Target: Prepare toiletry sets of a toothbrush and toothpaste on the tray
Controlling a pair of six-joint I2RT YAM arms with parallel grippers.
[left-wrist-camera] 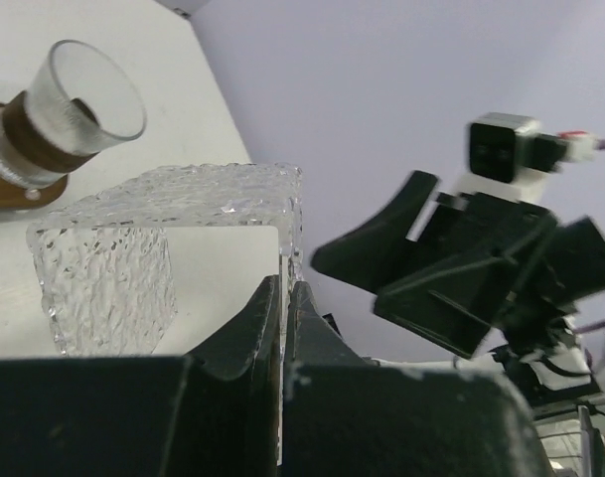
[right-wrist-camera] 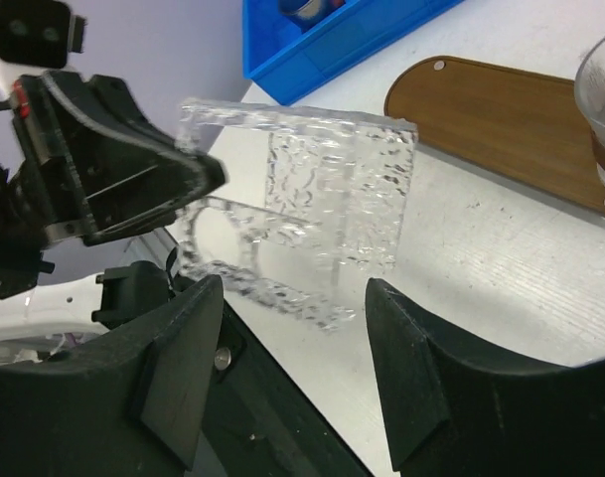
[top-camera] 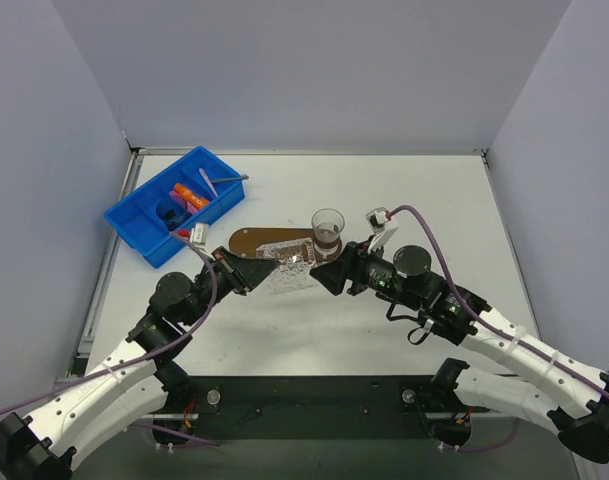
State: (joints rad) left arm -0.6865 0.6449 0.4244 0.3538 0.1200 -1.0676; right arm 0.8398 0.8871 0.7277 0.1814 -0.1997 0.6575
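Top external | tray (top-camera: 252, 240) dark-brown oval | left gripper (left-wrist-camera: 285, 290) pinching clear textured box (left-wrist-camera: 163, 229) | right gripper (right-wrist-camera: 294, 298) spread

My left arm (top-camera: 94, 385) and right arm (top-camera: 524, 345) wear white shells with black joints; a purple cable (top-camera: 409, 208) trails along each; left claw (top-camera: 272, 266) and right claw (top-camera: 322, 272) are matte black, fingers (right-wrist-camera: 183, 368) wedge-shaped.

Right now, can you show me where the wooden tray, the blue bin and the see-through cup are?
tray (right-wrist-camera: 501, 119), right wrist view, bare middle of the board.
blue bin (top-camera: 132, 237), top view, its near wall.
cup (top-camera: 328, 222), top view, its clear upper wall.
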